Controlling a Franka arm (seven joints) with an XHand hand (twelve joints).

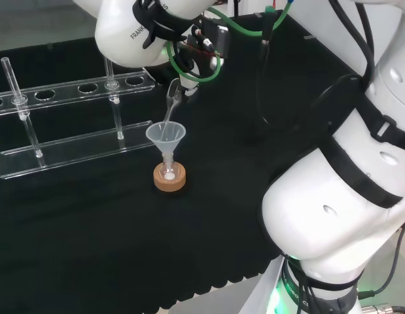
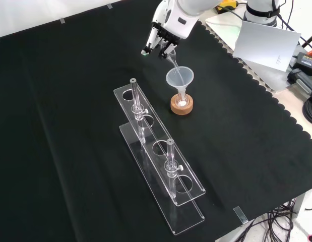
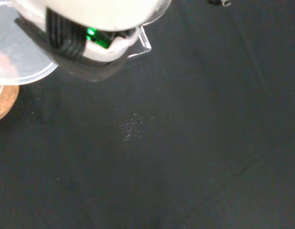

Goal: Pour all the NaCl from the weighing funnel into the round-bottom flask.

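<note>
The weighing funnel (image 2: 172, 61) is pinched in the hand (image 2: 160, 41), tipped into the wide funnel (image 2: 179, 78) atop the flask (image 2: 182, 102), on its cork ring (image 2: 182, 106) near the rack.

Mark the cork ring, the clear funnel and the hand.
cork ring (image 1: 170, 180): head view, front side wall.
clear funnel (image 2: 180, 77): front view, cone rim.
hand (image 2: 163, 38): front view, on the palm.
</note>
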